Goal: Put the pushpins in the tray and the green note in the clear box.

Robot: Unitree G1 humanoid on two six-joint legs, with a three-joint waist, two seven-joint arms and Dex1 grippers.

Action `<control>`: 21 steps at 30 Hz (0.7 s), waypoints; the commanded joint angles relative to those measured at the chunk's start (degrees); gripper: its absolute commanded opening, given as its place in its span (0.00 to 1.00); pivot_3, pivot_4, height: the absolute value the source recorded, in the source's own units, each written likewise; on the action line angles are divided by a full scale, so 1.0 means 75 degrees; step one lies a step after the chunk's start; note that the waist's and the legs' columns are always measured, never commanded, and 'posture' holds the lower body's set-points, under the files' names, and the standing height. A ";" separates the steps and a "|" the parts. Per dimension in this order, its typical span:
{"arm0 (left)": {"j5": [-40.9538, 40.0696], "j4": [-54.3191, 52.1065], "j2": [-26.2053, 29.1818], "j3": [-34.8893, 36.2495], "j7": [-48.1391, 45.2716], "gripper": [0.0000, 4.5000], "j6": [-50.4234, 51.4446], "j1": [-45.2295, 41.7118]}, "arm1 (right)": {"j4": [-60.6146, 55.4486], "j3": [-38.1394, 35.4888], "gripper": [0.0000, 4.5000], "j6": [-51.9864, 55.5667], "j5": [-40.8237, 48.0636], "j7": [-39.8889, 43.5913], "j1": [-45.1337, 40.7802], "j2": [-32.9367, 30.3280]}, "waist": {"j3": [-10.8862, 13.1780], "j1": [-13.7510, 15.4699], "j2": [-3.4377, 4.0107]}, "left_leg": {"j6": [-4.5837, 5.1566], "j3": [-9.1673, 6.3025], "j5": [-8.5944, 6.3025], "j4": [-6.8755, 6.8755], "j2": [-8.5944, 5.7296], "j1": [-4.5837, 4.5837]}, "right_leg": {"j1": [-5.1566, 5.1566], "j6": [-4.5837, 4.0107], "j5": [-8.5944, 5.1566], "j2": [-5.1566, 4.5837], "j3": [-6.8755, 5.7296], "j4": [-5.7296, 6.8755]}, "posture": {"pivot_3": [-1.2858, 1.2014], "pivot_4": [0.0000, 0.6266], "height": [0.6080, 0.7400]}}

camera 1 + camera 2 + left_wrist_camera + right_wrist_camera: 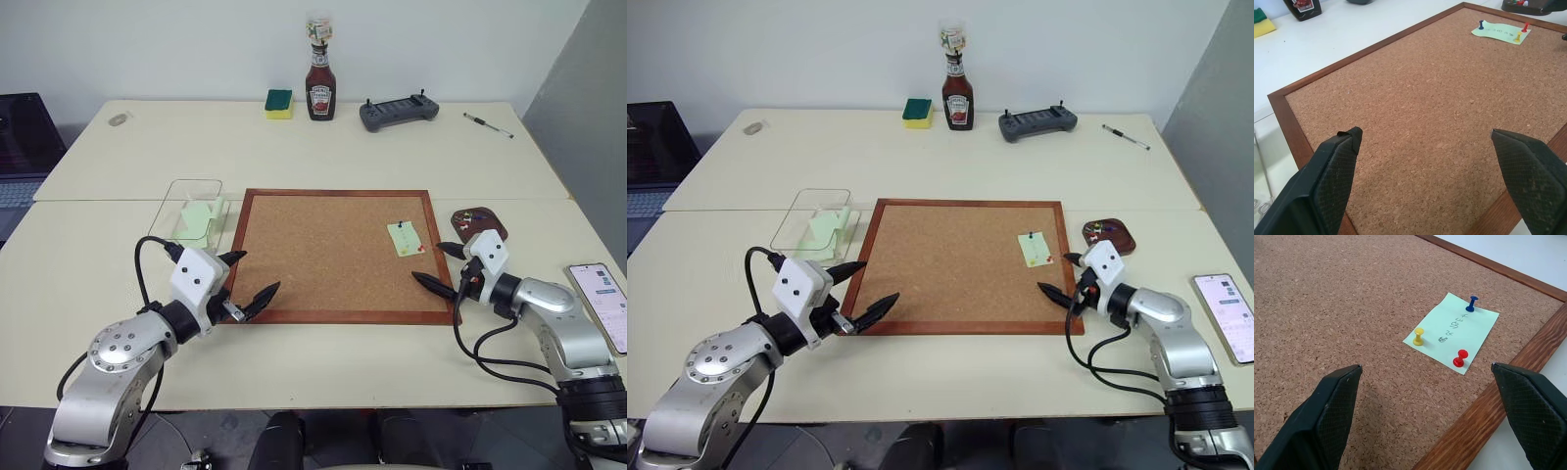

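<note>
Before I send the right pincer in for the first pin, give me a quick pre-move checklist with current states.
1. Right pincer open and empty: ok.
2. Left pincer open, at the cork board's near left corner, away from the note: ok.
3. Green note on the board pinned by three pushpins, blue, yellow, red: ok, all upright and exposed.
4. Brown tray beside the board's right edge, close to the right pincer: ok; it already holds some pins.
5. Clear box at the board's left edge, open-topped: ok; a green slip already lies in it.
</note>
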 commanded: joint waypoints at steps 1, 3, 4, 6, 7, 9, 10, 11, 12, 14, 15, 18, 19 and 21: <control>-0.0093 -0.0267 0.0033 0.0087 -0.0193 0.99 -0.0328 0.0070 | -0.0357 -0.0215 1.00 0.0034 0.0081 -0.0026 -0.0088 -0.0077 | 0.0000 0.0000 0.0000 | 0.0000 0.0000 0.0000 0.0000 0.0000 0.0000 | 0.0000 0.0000 0.0000 0.0000 0.0000 0.0000 | 0.52 0.24 1.00; -0.0072 -0.0302 0.0114 0.0089 -0.0159 0.99 -0.0140 0.0077 | -0.0381 -0.0215 1.00 0.0054 0.0086 -0.0022 -0.0082 -0.0077 | 0.0000 0.0000 0.0000 | 0.0000 0.0000 0.0000 0.0000 0.0000 0.0000 | 0.0000 0.0000 0.0000 0.0000 0.0000 0.0000 | 0.52 0.24 1.00; -0.0093 -0.0301 0.0124 0.0100 -0.0156 0.99 -0.0079 0.0060 | -0.0393 -0.0217 1.00 0.0062 0.0088 -0.0021 -0.0076 -0.0077 | 0.0000 0.0000 0.0000 | 0.0000 0.0000 0.0000 0.0000 0.0000 0.0000 | 0.0000 0.0000 0.0000 0.0000 0.0000 0.0000 | 0.52 0.24 1.00; -0.0225 -0.0277 0.0082 0.0163 -0.0215 0.99 -0.0118 0.0004 | -0.0406 -0.0221 1.00 0.0079 0.0088 -0.0019 -0.0070 -0.0076 | 0.0000 0.0001 0.0000 | 0.0000 -0.0001 0.0000 0.0000 0.0000 0.0000 | 0.0000 0.0000 0.0000 0.0000 0.0000 0.0000 | 0.52 0.24 1.00; -0.0265 -0.0269 0.0099 0.0174 -0.0222 0.99 -0.0065 -0.0022 | -0.0417 -0.0224 1.00 0.0088 0.0091 -0.0018 -0.0065 -0.0076 | 0.0000 0.0001 0.0000 | 0.0000 0.0000 0.0000 0.0000 -0.0001 0.0000 | 0.0000 0.0000 0.0000 0.0000 0.0000 0.0000 | 0.52 0.24 1.00; -0.0406 -0.0220 0.0138 0.0200 -0.0241 0.99 0.0093 -0.0130 | -0.0427 -0.0228 1.00 0.0096 0.0094 -0.0017 -0.0061 -0.0077 | 0.0000 0.0000 0.0000 | 0.0000 0.0000 0.0000 0.0000 0.0000 0.0000 | 0.0000 0.0000 0.0000 0.0000 0.0000 0.0000 | 0.52 0.24 1.00; -0.0500 -0.0172 0.0137 0.0233 -0.0256 0.99 0.0136 -0.0206 | -0.0433 -0.0229 1.00 0.0097 0.0095 -0.0019 -0.0056 -0.0075 | 0.0000 0.0001 0.0000 | 0.0000 0.0000 0.0000 0.0000 0.0000 0.0000 | 0.0000 0.0000 0.0000 0.0000 0.0000 0.0000 | 0.52 0.24 1.00; -0.0525 -0.0087 0.0131 0.0268 -0.0231 0.99 0.0156 -0.0309 | -0.0437 -0.0233 1.00 0.0098 0.0098 -0.0021 -0.0054 -0.0073 | 0.0000 0.0001 0.0000 | 0.0000 -0.0001 0.0000 0.0000 0.0000 0.0000 | 0.0000 0.0000 0.0000 0.0000 -0.0001 0.0000 | 0.52 0.24 1.00; -0.0491 -0.0009 0.0137 0.0279 -0.0213 0.99 0.0119 -0.0396 | -0.0441 -0.0236 1.00 0.0099 0.0100 -0.0024 -0.0054 -0.0070 | 0.0000 0.0000 0.0000 | 0.0000 -0.0001 0.0000 0.0000 0.0000 0.0000 | 0.0000 0.0000 0.0000 0.0000 -0.0001 0.0000 | 0.52 0.24 1.00; -0.0511 0.0123 0.0154 0.0302 -0.0243 0.99 0.0054 -0.0575 | -0.0451 -0.0241 1.00 0.0107 0.0107 -0.0039 -0.0072 -0.0052 | 0.0000 -0.0001 0.0000 | 0.0000 -0.0002 0.0000 0.0000 0.0000 0.0000 | 0.0000 0.0000 0.0000 0.0000 -0.0002 0.0001 | 0.52 0.24 1.00; -0.0563 0.0174 0.0170 0.0317 -0.0305 0.99 0.0027 -0.0687 | -0.0467 -0.0254 1.00 0.0108 0.0121 -0.0061 -0.0084 -0.0030 | 0.0000 -0.0001 0.0000 | 0.0000 0.0000 0.0000 0.0001 0.0000 0.0000 | 0.0000 0.0000 0.0000 0.0000 -0.0001 0.0001 | 0.52 0.24 1.00; -0.0718 0.0353 0.0217 0.0339 -0.0547 0.99 -0.0053 -0.0964 | -0.0514 -0.0312 1.00 0.0199 0.0219 -0.0190 -0.0120 0.0092 | 0.0000 -0.0002 0.0000 | 0.0000 -0.0001 0.0000 0.0000 0.0000 0.0000 | 0.0000 0.0000 0.0000 0.0000 -0.0002 0.0001 | 0.52 0.24 1.00; -0.0719 0.0451 0.0215 0.0338 -0.0602 0.95 -0.0107 -0.1060 | -0.0534 -0.0308 1.00 0.0224 0.0236 -0.0224 -0.0133 0.0125 | 0.0000 -0.0002 0.0000 | 0.0000 -0.0002 0.0000 0.0000 0.0000 0.0000 | 0.0000 0.0000 0.0000 0.0001 -0.0003 0.0001 | 0.52 0.24 1.00; -0.0729 0.0593 0.0205 0.0332 -0.0657 0.91 -0.0120 -0.1200 | -0.0588 -0.0292 1.00 0.0260 0.0259 -0.0256 -0.0139 0.0152 | 0.0000 -0.0001 0.0000 | 0.0000 -0.0002 0.0000 0.0001 0.0000 -0.0001 | 0.0000 0.0000 0.0000 0.0000 -0.0003 0.0001 | 0.52 0.24 1.00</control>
